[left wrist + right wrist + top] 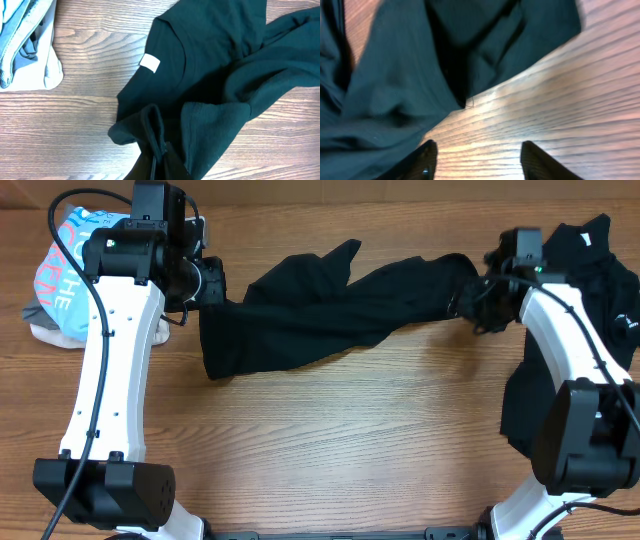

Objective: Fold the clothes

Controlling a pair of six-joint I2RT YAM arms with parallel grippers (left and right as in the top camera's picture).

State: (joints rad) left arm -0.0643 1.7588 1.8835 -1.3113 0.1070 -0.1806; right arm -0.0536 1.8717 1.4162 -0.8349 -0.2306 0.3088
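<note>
A black shirt (pixel 330 305) lies stretched and twisted across the middle of the table. My left gripper (pixel 205 285) is shut on a bunched fold at its left end. In the left wrist view the shirt (pixel 210 60) shows its collar and a white neck tag (pixel 149 62). My right gripper (pixel 470 305) is open and empty at the shirt's right end. In the right wrist view its fingers (pixel 477 160) hang over bare wood beside the black cloth (pixel 395 80).
A pile with a light-blue lettered tee (pixel 70 260) over grey and beige garments (pixel 45 330) lies at the far left, also in the left wrist view (pixel 25 45). More black clothes (pixel 600 310) are heaped at the right edge, under my right arm.
</note>
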